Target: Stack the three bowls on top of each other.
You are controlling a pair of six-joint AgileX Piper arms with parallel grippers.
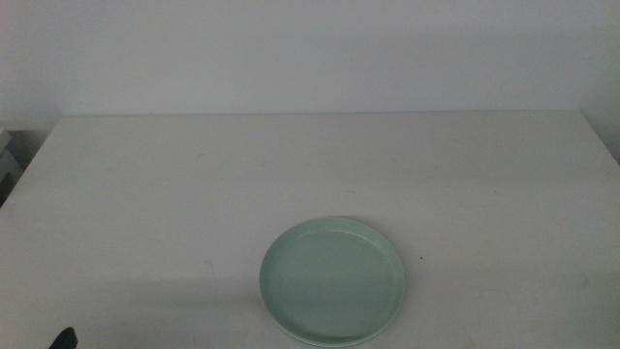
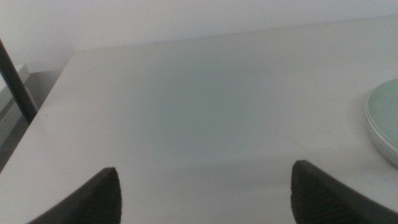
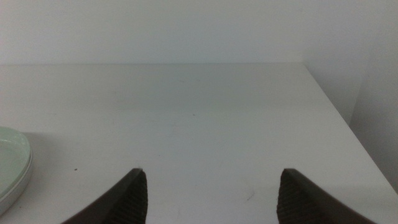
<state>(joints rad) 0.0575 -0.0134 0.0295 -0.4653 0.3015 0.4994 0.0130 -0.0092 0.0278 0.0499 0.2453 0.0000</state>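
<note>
The pale mint green bowl (image 1: 331, 279) lies at the table's front, just right of centre. A whitish rim (image 1: 325, 342) shows under its near edge, so it rests on another dish; I cannot tell the white bowl and the grey bowl apart beneath it. The stack's edge also shows in the left wrist view (image 2: 387, 118) and in the right wrist view (image 3: 9, 158). My left gripper (image 2: 205, 167) is open and empty, low at the front left, with only its tip in the middle view (image 1: 64, 337). My right gripper (image 3: 212, 170) is open and empty, right of the stack, outside the middle view.
The white table (image 1: 310, 165) runs back to a pale wall. Its left edge (image 2: 43, 106) and right edge (image 3: 336, 106) show in the wrist views. A dark post (image 2: 15, 81) stands beyond the left edge.
</note>
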